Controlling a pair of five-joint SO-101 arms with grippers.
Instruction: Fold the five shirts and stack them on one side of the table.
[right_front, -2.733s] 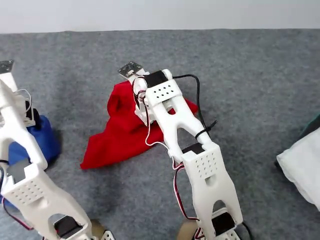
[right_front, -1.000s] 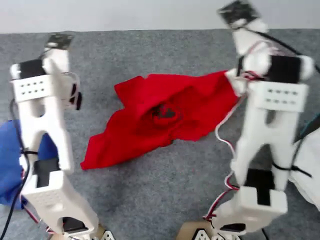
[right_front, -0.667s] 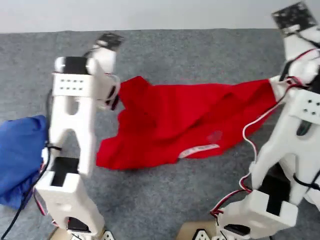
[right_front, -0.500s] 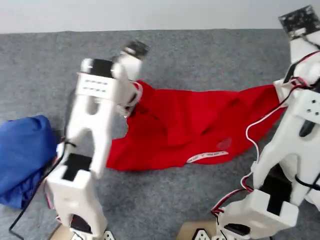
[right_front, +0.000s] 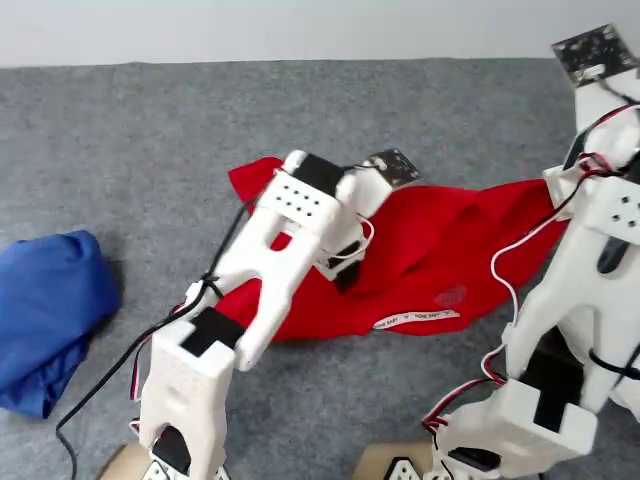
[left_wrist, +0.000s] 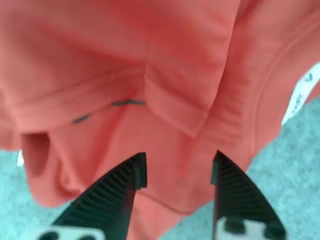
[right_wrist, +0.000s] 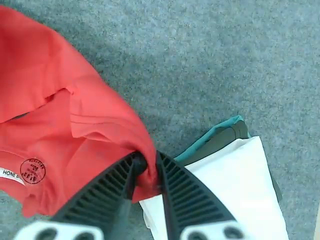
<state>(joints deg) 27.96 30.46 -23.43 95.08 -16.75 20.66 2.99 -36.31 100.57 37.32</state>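
Right fingers (right_wrist: 112, 187) pinch red shirt (right_front: 450, 250) over grey table (right_front: 450, 110) by white wall (right_front: 300, 30).

On the red shirt (right_front: 450, 240), a white neck label (right_front: 415, 318) and a round stamp (right_wrist: 33, 171) carry print too small for me to read.

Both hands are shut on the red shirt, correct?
Not quite: the right hand is shut on the red shirt, but the left hand hangs open over it, as the left wrist view shows.

left end effector (left_wrist: 177, 167) gapes, right end effector (right_wrist: 146, 164) pinched.
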